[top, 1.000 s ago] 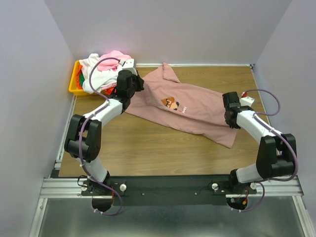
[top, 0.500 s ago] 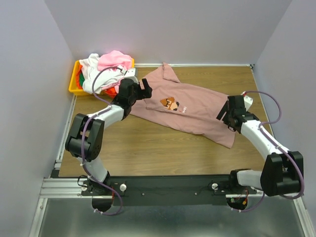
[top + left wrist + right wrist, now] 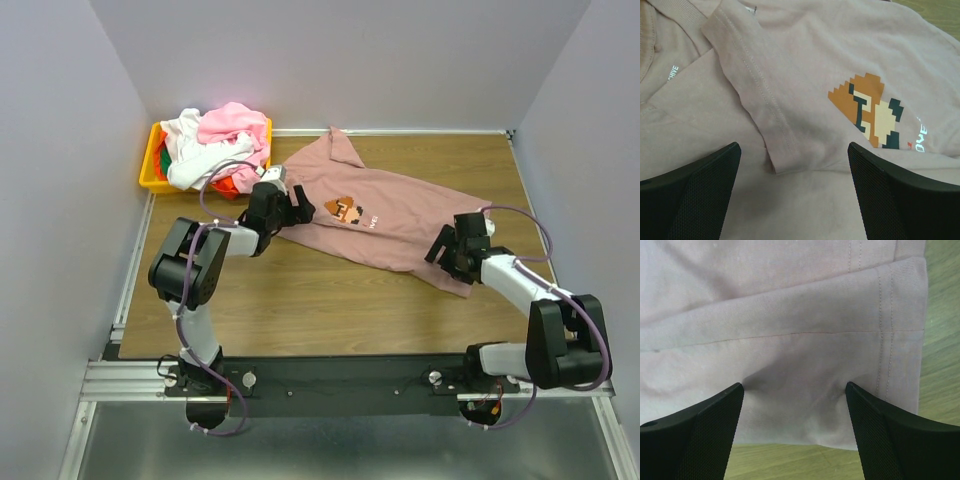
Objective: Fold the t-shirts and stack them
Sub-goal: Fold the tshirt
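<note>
A dusty mauve-pink t-shirt (image 3: 385, 215) with a pixel-art print (image 3: 346, 208) lies spread diagonally on the wooden table. My left gripper (image 3: 297, 212) stands open at the shirt's left side, over a sleeve hem (image 3: 767, 125); the print (image 3: 872, 112) shows to its right. My right gripper (image 3: 447, 251) is open too, low over the shirt's bottom hem (image 3: 887, 335), fingertips (image 3: 715, 425) resting on the cloth near its edge. Neither gripper has any cloth between its fingers. Other t-shirts, white and light pink (image 3: 215, 140), are heaped in the yellow bin (image 3: 154, 172).
The yellow bin sits at the table's back left corner, against the wall. Bare wood (image 3: 300, 300) lies in front of the shirt. Grey walls close in the left, back and right sides.
Both grippers have opened and let go of the mauve shirt. The left one moved right and forward along the shirt's edge; the right one moved left, in over the shirt.
</note>
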Controlling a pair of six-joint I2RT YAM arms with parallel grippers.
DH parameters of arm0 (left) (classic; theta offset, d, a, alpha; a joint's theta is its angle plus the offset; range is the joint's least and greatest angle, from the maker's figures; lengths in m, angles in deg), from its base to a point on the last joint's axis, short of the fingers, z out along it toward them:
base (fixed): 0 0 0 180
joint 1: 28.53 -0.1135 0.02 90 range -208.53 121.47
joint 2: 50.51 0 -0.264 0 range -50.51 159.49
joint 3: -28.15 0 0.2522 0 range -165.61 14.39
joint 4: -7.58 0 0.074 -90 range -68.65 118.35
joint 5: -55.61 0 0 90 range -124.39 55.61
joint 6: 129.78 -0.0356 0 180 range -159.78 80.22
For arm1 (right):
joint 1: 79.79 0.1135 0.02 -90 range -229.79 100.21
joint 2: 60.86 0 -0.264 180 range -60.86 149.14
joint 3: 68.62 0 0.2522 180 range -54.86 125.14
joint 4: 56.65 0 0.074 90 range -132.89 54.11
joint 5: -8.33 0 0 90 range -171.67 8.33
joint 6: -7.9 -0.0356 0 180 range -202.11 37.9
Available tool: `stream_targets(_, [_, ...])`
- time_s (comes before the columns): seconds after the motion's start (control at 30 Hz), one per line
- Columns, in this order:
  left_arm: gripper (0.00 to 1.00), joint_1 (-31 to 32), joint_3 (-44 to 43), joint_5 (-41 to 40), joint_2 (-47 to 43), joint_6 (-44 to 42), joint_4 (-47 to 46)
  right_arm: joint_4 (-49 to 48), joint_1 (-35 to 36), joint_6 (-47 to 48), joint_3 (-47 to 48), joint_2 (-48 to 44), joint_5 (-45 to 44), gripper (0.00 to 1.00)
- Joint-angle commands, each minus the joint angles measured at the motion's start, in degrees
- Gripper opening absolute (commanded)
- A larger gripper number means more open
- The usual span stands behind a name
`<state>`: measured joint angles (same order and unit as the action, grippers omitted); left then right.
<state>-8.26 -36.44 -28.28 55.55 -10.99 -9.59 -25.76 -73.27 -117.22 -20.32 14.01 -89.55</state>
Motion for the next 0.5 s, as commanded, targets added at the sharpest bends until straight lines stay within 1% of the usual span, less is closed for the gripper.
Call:
stream_targets(0.0, [0.95, -0.1, 0.0, 0.3, 2.5, -0.1, -3.1, -0.2, -0.3, -1.3, -2.1, 3.3, -1.8, 0.91])
stream_targets(0.13, [0.94, -1.0, 0.7, -0.8, 3.2, 0.0, -2.5, 0.6, -0.9, -1.4, -1.5, 4.3, -3.0, 0.92])
stream_targets(0.27, [0.95, -1.6, 2.1, -3.4, 0.9, -0.5, -2.0, 3.3, -2.1, -1.0, 0.8, 4.1, -6.5, 0.94])
stream_targets(0.47, [0.95, -1.6, 3.1, -3.1, 0.5, -1.0, -1.9, 5.2, -3.4, -0.7, 1.6, 3.4, -7.3, 0.96])
